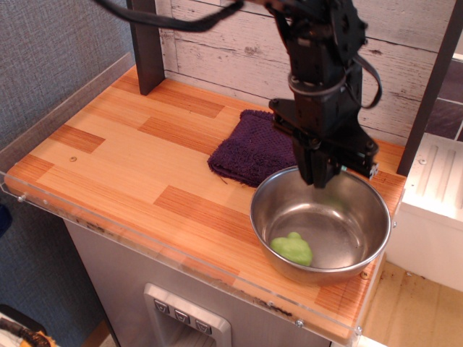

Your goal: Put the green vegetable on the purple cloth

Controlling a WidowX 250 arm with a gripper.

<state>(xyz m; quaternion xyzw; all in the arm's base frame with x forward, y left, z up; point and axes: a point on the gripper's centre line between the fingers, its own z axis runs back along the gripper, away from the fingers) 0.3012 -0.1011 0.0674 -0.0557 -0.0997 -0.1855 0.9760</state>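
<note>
Striped wooden countertop fronts a whitewashed plank wall. Nearest, the small light-green plastic toy broccoli lies inside the round steel bowl, against its front wall, below and apart from the black robot gripper, which hangs empty above the bowl's far rim; its finger spacing cannot be told. Beyond, the dark purple folded terry cloth lies just beside the bowl.

No readable text, label, brand, number or sign anywhere. Three small symbols on the panel buttons under the tabletop, too blurred to read.
</note>
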